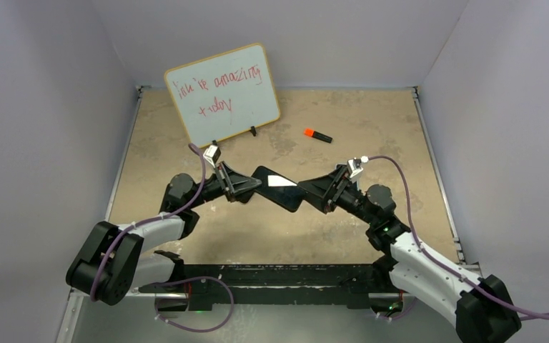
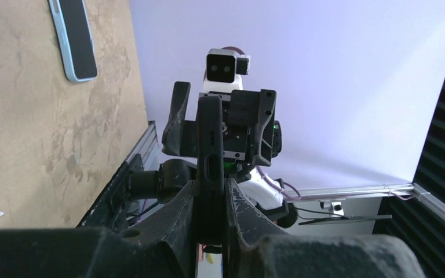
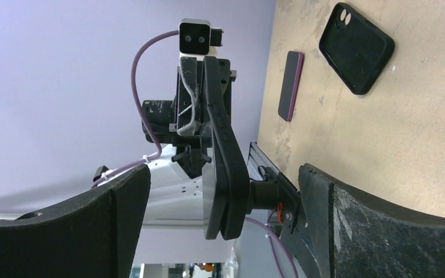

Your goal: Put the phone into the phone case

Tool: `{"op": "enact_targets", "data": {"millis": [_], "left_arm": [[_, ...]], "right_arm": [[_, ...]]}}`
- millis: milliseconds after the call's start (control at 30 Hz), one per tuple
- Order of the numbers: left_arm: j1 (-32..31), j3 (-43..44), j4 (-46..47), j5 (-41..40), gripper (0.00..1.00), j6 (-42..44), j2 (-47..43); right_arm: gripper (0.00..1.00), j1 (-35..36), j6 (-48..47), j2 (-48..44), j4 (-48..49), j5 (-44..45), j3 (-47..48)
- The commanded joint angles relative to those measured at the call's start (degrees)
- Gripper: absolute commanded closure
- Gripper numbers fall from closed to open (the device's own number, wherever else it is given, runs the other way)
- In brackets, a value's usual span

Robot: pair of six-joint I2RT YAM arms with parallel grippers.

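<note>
- Top external: both arms angle inward, meeting over the counter point(image 1: 372, 121).
- Left hand point(image 2: 210, 200) clamps the black phone edge-on, up in the air.
- Right hand point(image 3: 225, 174) gapes wide around it, no contact.

Your top view is bright and even, lit softly from overhead, with only faint, fuzzy shadows under the arms on the mottled tan tabletop point(image 1: 372, 114). One white glare patch sits on the flat black glossy handset point(image 1: 286, 196) at mid-frame. In your left wrist view the pale lavender wall point(image 2: 336, 69) at upper right is nearly washed out, and the left gripper's black fingers point(image 2: 255, 243) along the bottom are blurred. In your right wrist view the right gripper's black fingers point(image 3: 382, 231) at both lower corners are soft and dark, showing little detail.
</note>
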Motion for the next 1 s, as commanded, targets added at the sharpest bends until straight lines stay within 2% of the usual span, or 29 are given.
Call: {"op": "enact_targets", "data": {"millis": [0, 200, 400, 600, 800, 900, 967], "left_arm": [[-0.1, -0.1, 8.5, -3.6, 1.0, -3.2, -1.5], [-0.1, -1.3, 8.4, -4.5, 1.0, -3.5, -2.8], [-0.1, -1.9, 8.3, -5.1, 1.0, -3.6, -3.4], [-0.1, -2.6, 8.7, -6.4, 1.0, -4.0, -3.9], [-0.1, -3.0, 8.7, -7.4, 1.0, -4.0, -3.7], [-0.1, -2.7, 7.3, -7.2, 1.0, -3.4, -3.8], [-0.1, -2.4, 6.2, -6.9, 0.93, -2.8, -4.0]], "right_arm": [[0.04, -0.1, 1.3, 0.1, 1.5, 1.7, 0.1], [0.23, 0.0, 3.6, 4.2, 10.6, -2.9, -0.2], [0.41, 0.4, 3.9, 5.2, 13.0, -3.4, 0.1], [0.41, 2.1, 5.0, 6.4, 16.0, -3.7, 0.0], [0.56, 2.8, 6.0, 6.2, 17.1, -3.2, -0.1], [0.77, 2.9, 6.2, 5.8, 17.1, -2.5, -0.2], [0.9, 2.9, 6.6, 5.6, 17.1, -1.8, -0.4]]}}
